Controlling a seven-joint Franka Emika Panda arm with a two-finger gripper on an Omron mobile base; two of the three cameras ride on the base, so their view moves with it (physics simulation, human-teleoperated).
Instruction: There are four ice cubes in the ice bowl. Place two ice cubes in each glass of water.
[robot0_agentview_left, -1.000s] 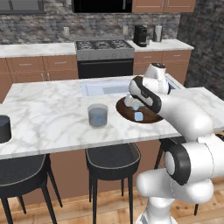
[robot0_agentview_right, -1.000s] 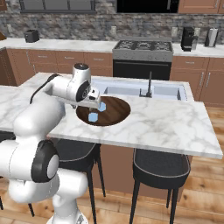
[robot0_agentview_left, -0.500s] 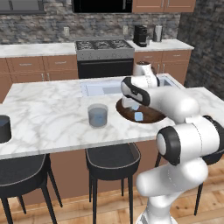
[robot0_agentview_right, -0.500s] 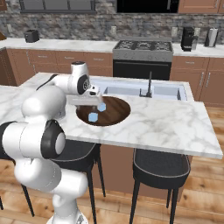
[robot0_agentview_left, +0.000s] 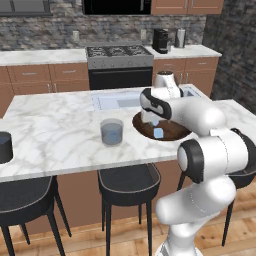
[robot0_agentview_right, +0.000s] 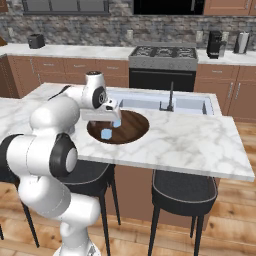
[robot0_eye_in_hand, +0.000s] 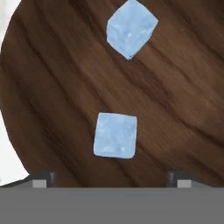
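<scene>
Marble counter holds the ice bowl. Above it, the gripper is wide open, holding nothing. The near ice cube looks slippery; pinch its flat sides.

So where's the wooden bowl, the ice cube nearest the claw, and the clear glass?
bowl (robot0_agentview_right: 135, 127): right base view, inner floor.
ice cube (robot0_eye_in_hand: 115, 135): hand view, top face.
glass (robot0_agentview_left: 111, 132): left base view, side wall.

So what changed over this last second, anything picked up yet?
Nothing picked up. The arm swung round and the tool came lower over the ice bowl, jaws open and empty. The two visible ice cubes lie where they were; the clear glass hasn't moved.
</scene>
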